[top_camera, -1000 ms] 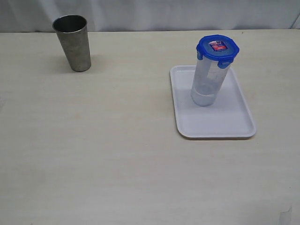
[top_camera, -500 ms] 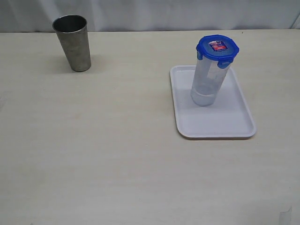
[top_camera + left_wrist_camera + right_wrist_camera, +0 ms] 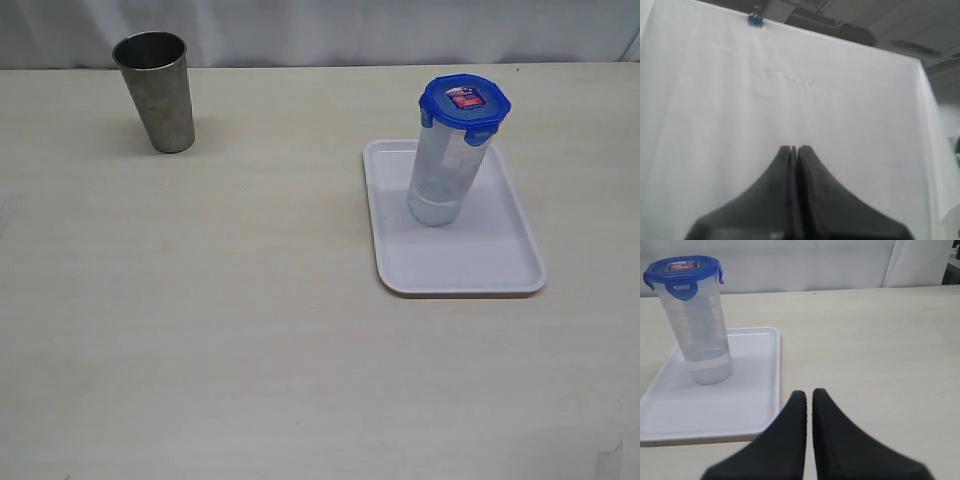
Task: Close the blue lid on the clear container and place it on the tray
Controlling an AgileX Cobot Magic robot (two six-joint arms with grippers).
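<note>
Pincers are both idle: the left pincer (image 3: pixel 796 148) is pressed fully shut on nothing, facing a white cloth (image 3: pixel 790 90), and the right pincer (image 3: pixel 809 394) is likewise shut and empty over the worktop (image 3: pixel 250 330), near the tray (image 3: pixel 490 265) but off it. The clear container (image 3: pixel 440 180) stands upright on the tray toward one short end, the blue lid (image 3: pixel 464 103) seated on its rim with the visible flaps folded down, while the steel cup (image 3: pixel 155 90) is well apart from the tray. The job looks finished, so any further move should lead away from the tray and not brush the tall, tippy container.
</note>
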